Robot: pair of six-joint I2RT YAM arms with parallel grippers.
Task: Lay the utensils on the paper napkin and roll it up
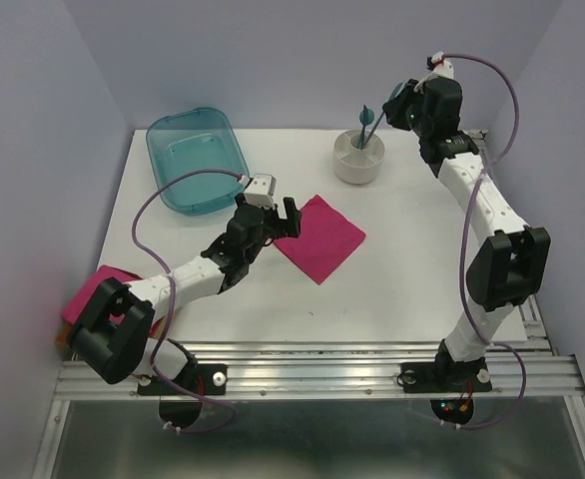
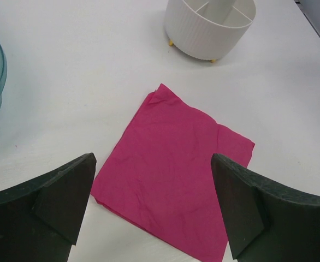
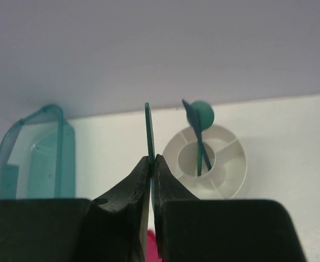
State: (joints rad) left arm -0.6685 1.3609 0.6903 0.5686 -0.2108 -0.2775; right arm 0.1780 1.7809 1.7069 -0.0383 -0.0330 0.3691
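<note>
Right hand pinches a teal utensil, left hand gapes; caddy holds a spoon.

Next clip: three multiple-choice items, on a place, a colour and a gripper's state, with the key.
1. Where does the paper napkin lie?
A. In the tray.
B. Flat on the table, before the left gripper.
C. In the caddy.
2. Colour of the utensil in the right gripper?
A. White.
B. Pink.
C. Dark teal.
3. The left gripper is:
A. open, empty.
B. shut on the napkin.
C. shut on a utensil.
Key: 1 B, it lies spread on bare tabletop; 2 C, the strip between the shut jaws is teal; 3 A, its fingers stand wide apart.
</note>
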